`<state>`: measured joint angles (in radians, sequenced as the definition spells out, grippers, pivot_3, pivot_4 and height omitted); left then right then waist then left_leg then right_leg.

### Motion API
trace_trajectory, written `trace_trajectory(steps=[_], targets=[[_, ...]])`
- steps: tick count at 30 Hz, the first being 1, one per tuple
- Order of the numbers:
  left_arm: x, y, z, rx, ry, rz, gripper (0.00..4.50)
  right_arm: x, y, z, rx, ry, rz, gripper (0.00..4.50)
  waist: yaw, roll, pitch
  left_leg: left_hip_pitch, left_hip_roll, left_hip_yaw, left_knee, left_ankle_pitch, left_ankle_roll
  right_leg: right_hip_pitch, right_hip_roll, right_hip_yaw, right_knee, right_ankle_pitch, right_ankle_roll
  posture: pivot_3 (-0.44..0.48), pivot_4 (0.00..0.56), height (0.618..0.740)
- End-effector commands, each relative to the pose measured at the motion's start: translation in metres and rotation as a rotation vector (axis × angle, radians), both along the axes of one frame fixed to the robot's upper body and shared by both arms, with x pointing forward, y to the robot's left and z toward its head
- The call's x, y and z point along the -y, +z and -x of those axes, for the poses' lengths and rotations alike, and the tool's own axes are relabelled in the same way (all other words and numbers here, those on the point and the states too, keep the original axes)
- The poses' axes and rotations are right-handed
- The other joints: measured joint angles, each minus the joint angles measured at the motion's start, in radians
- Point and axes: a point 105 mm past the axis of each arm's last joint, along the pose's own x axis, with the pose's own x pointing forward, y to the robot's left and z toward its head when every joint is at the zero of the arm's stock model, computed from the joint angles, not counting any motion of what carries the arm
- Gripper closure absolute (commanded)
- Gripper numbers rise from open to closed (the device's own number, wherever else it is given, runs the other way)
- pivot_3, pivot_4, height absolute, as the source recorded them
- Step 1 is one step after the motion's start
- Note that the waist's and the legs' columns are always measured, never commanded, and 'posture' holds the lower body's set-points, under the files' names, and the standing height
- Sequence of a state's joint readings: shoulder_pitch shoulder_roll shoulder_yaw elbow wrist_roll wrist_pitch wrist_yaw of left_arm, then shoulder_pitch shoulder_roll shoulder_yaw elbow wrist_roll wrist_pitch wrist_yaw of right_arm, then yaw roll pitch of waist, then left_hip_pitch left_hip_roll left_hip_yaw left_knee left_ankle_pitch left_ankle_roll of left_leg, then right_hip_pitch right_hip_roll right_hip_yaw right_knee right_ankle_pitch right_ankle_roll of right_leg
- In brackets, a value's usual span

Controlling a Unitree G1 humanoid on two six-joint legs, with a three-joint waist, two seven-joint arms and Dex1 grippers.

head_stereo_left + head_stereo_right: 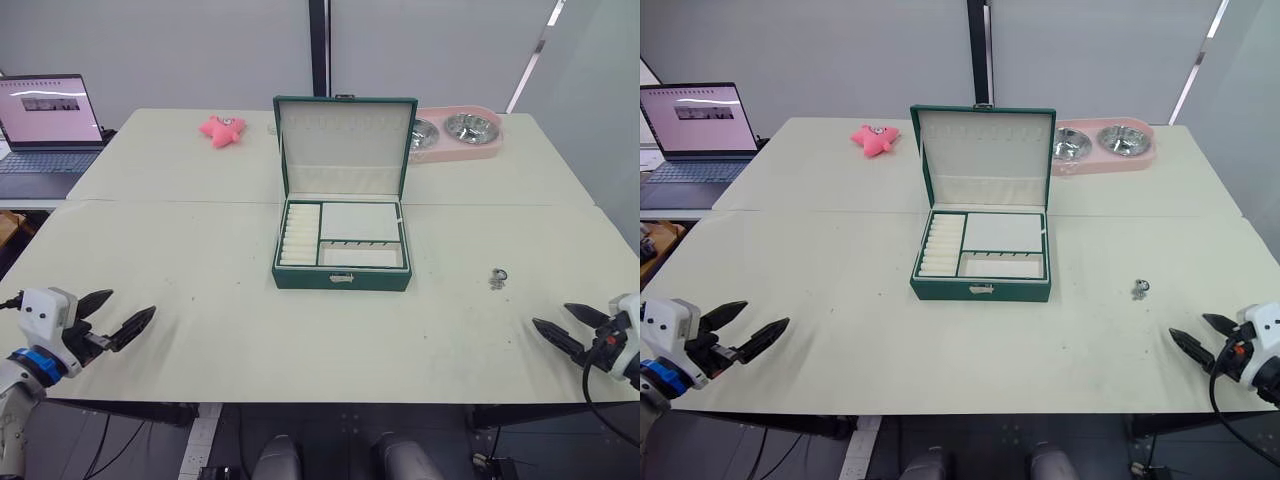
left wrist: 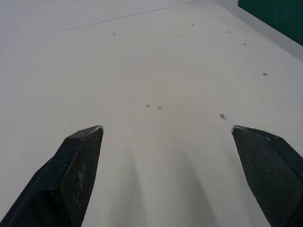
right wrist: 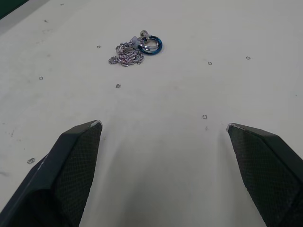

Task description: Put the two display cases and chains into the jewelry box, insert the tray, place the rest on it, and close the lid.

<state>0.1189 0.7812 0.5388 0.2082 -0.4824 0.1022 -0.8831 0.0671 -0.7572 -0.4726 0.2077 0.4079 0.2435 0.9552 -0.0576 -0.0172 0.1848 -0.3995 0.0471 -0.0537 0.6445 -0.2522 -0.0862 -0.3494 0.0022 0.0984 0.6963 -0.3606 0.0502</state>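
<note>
Jewelry box (image 1: 342,268) sits mid-worktop (image 1: 200,290), lid (image 1: 345,145) up, tray (image 1: 343,236) seated inside. 1 chain (image 3: 135,50) lies bunched on the worktop to the right of the box, ahead of the right claw (image 3: 163,125). Right claw released, empty, low at the near right edge. Left claw (image 1: 122,315) released, empty, near left edge.

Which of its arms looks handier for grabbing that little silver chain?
The right: its open end effector sits on the same side of the dark green jewelry box as the small silver chain; the left end effector is across the table.
</note>
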Motion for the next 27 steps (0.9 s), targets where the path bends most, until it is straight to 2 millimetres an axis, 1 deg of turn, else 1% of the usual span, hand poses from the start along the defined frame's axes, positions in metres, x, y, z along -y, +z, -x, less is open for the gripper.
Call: trace_trajectory(steps=[1, 5, 9, 11, 17, 20, 21, 23, 27], targets=[[-0.004, 0.015, 0.002, 0.058, 0.016, -0.022, 0.00, 0.002, 0.010, -0.003, 0.039, 0.010, 0.026, 0.02, 0.000, 0.000, 0.000, 0.000, 0.000, 0.000, 0.000, 0.000, 0.000, 0.000, 0.000, 0.000, 0.000, 0.000, 0.000, 0.000, 0.150, 0.740], [0.000, 0.019, 0.002, 0.069, 0.002, -0.025, 0.00, 0.000, 0.012, -0.007, 0.055, 0.013, 0.017, 0.02, 0.001, 0.000, 0.000, 0.000, 0.000, 0.000, 0.000, 0.000, 0.000, 0.000, 0.000, 0.000, 0.000, 0.000, 0.000, 0.000, 0.150, 0.740], [0.023, 0.026, -0.002, 0.089, -0.081, -0.024, 0.00, -0.005, 0.015, -0.009, 0.076, 0.014, -0.018, 0.02, 0.001, 0.000, 0.000, 0.000, 0.000, 0.000, 0.000, 0.000, 0.000, 0.000, 0.000, 0.000, 0.000, 0.000, 0.000, 0.000, 0.150, 0.740], [0.041, 0.031, -0.004, 0.095, -0.143, -0.037, 0.00, -0.009, 0.016, -0.011, 0.094, 0.011, -0.030, 0.02, 0.001, 0.000, 0.000, 0.000, 0.000, 0.000, 0.000, 0.000, 0.000, 0.001, 0.000, 0.000, 0.000, 0.000, 0.000, 0.000, 0.150, 0.740], [0.090, 0.046, -0.014, 0.132, -0.294, -0.006, 0.00, -0.025, 0.020, -0.015, 0.133, 0.011, -0.045, 0.02, 0.002, 0.000, 0.000, 0.000, 0.000, -0.001, 0.000, 0.000, 0.000, 0.001, 0.000, 0.000, 0.000, 0.000, 0.000, 0.000, 0.150, 0.740], [0.110, 0.045, -0.018, 0.127, -0.373, 0.005, 0.00, -0.035, 0.017, -0.015, 0.141, 0.011, -0.050, 0.02, 0.002, 0.000, 0.000, 0.000, 0.000, -0.001, 0.000, 0.000, 0.000, 0.001, 0.000, -0.001, 0.000, 0.000, 0.000, 0.000, 0.150, 0.740], [0.122, 0.044, -0.020, 0.122, -0.423, 0.010, 0.00, -0.039, 0.016, -0.016, 0.151, 0.001, -0.054, 0.02, 0.002, 0.000, 0.000, 0.000, 0.000, -0.001, 0.000, 0.000, 0.000, 0.001, 0.000, -0.001, 0.000, 0.000, 0.000, 0.000, 0.150, 0.740], [0.138, 0.045, -0.021, 0.117, -0.489, 0.018, 0.00, -0.044, 0.016, -0.016, 0.164, -0.013, -0.058, 0.02, 0.003, 0.000, 0.000, 0.000, 0.000, -0.001, 0.001, 0.000, 0.000, 0.001, 0.000, 0.000, 0.000, 0.000, 0.000, 0.000, 0.150, 0.740], [0.172, 0.046, -0.016, 0.097, -0.644, 0.033, 0.00, -0.053, 0.016, -0.017, 0.185, -0.055, -0.059, 0.02, 0.003, 0.000, 0.000, 0.000, 0.000, -0.001, 0.001, 0.000, 0.000, 0.001, 0.000, 0.000, 0.001, 0.000, 0.000, 0.000, 0.150, 0.740]])
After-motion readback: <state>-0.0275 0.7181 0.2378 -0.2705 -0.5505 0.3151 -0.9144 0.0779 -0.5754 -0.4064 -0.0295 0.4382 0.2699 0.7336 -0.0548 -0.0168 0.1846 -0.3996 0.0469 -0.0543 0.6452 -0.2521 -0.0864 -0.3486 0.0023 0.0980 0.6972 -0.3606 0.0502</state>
